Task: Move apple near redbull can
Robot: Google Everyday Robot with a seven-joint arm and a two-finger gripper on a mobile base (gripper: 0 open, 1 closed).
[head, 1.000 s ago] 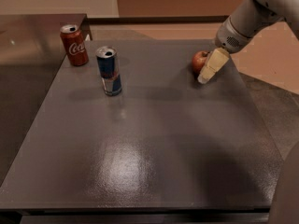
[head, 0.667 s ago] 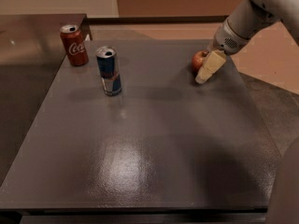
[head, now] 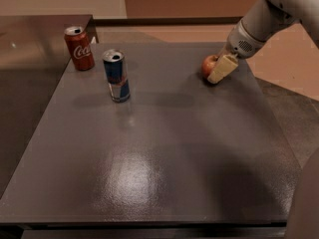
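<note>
The apple (head: 208, 65), small and red, sits on the dark grey table (head: 164, 148) at the far right. My gripper (head: 219, 71) comes down from the upper right and is right against the apple's right side, covering part of it. The redbull can (head: 116, 76), slim, blue and silver, stands upright at the left centre of the table, well to the left of the apple.
A red Coca-Cola can (head: 79, 48) stands upright at the table's far left corner, behind the redbull can. A darker counter (head: 30, 39) adjoins the table on the left. Tan floor (head: 289, 68) lies beyond the right edge.
My gripper and the apple have shifted slightly to the left. The two cans have not moved.
</note>
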